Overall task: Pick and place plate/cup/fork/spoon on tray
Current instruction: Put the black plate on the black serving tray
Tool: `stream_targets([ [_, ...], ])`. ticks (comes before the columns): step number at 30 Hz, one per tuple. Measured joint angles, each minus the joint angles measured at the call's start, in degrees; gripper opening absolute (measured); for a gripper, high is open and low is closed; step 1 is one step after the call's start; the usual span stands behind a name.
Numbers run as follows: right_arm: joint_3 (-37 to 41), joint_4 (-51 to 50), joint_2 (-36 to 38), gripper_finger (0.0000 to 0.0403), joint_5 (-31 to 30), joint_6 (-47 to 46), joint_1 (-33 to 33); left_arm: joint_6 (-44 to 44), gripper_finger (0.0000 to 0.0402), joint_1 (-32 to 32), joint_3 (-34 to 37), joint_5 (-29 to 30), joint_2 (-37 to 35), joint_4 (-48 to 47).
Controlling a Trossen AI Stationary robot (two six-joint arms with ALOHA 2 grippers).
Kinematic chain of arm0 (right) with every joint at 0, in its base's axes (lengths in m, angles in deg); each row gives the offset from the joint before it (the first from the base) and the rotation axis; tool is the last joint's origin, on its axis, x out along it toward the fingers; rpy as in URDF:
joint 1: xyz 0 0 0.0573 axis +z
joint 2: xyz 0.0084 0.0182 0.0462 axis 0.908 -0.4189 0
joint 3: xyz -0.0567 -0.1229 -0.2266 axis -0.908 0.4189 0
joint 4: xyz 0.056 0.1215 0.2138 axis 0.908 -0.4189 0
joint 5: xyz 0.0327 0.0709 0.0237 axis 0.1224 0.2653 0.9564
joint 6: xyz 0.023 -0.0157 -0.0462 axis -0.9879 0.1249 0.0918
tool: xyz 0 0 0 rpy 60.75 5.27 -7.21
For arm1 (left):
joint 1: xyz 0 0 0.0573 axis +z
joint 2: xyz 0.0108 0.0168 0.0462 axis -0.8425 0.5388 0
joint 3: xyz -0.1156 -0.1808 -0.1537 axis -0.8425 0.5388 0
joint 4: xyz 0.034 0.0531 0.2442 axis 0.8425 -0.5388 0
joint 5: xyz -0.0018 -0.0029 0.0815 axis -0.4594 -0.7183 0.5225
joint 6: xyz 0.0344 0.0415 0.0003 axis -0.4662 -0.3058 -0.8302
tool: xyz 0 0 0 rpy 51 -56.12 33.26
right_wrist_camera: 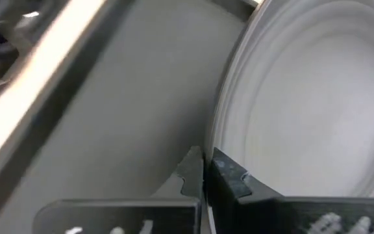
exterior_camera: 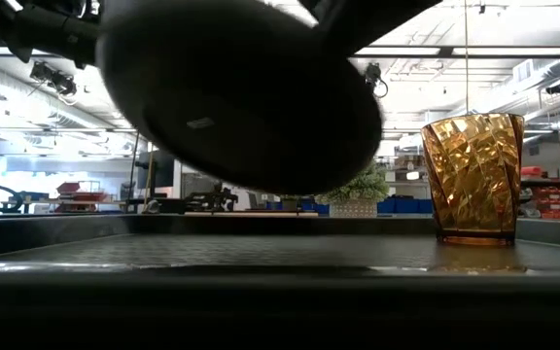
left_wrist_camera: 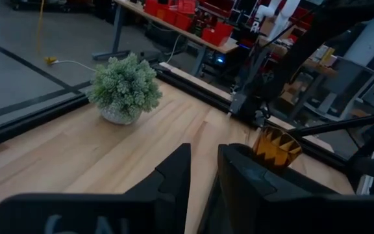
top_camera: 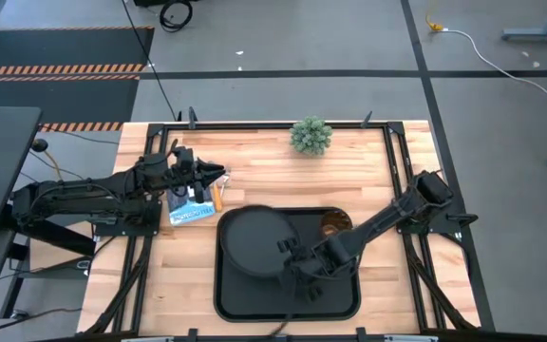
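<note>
From above, your right gripper (top_camera: 290, 253) clamps the plate (top_camera: 251, 239) over the tray (top_camera: 335, 294), cup (top_camera: 334, 225) in its far corner.

Low down, the plate (exterior_camera: 241, 92) hangs tilted above the tray.

Your left gripper (left_wrist_camera: 203, 170) shows fingers nearly together.

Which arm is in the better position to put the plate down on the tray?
The right arm. Its gripper is shut on the plate's rim, and the plate hangs tilted over the tray, near the cup. The left gripper is off beside the tray.
</note>
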Motion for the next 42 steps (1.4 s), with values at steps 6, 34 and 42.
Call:
stream_targets([
  [6, 0.0, -2.5, 0.0, 0.0012, 4.0, 7.4, 1.8, 0.2, 0.0087, 0.0, 0.0, 0.0, 0.0, -0.1],
  [34, 2.5, -5.8, 0.0, 0.0012, 7.4, 9.1, 7.6, 0.7, 0.0087, 0.0, 0.0, 0.0, 0.0, -0.1],
  [42, 5.6, -5.0, 0.0, 0.0012, 5.1, 9.8, 9.1, 0.7, 0.0087, 0.0, 0.0, 0.0, 0.0, 0.0],
])
